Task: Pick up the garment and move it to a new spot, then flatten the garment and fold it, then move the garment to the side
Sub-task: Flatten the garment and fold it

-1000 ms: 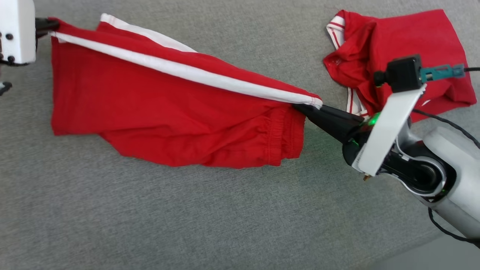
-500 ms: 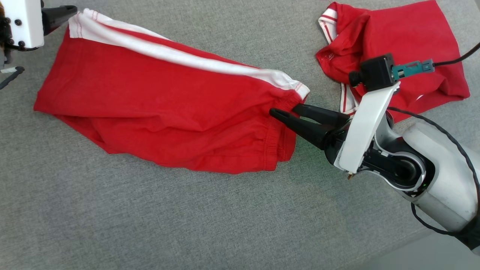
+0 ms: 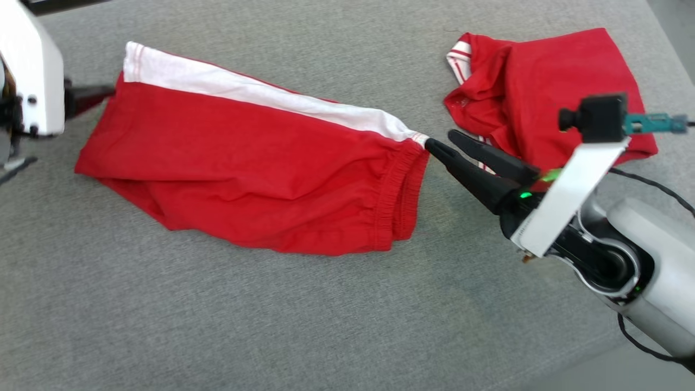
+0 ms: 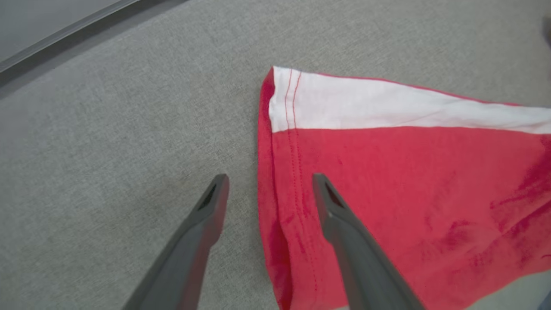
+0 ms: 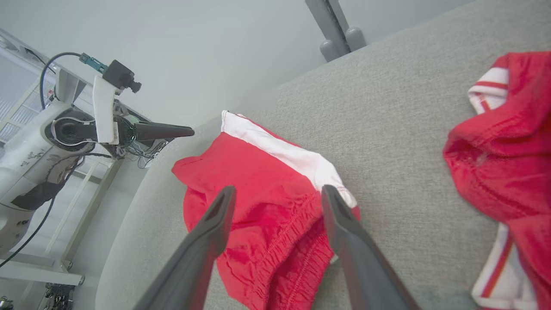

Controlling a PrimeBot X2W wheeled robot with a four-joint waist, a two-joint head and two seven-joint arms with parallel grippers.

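A grey upholstered surface carries the red shorts with a white side stripe, lying flat at its middle. A second red garment lies crumpled to the right. The right gripper by the waistband and the left gripper at the leg hem both have their fingers spread, grasping nothing.

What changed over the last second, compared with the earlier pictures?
Both grippers let go: the left gripper and right gripper, shut on the striped edge of the shorts a second ago, are now open. The shorts, then stretched taut, lie slack on the cushion. The other red garment stayed put.
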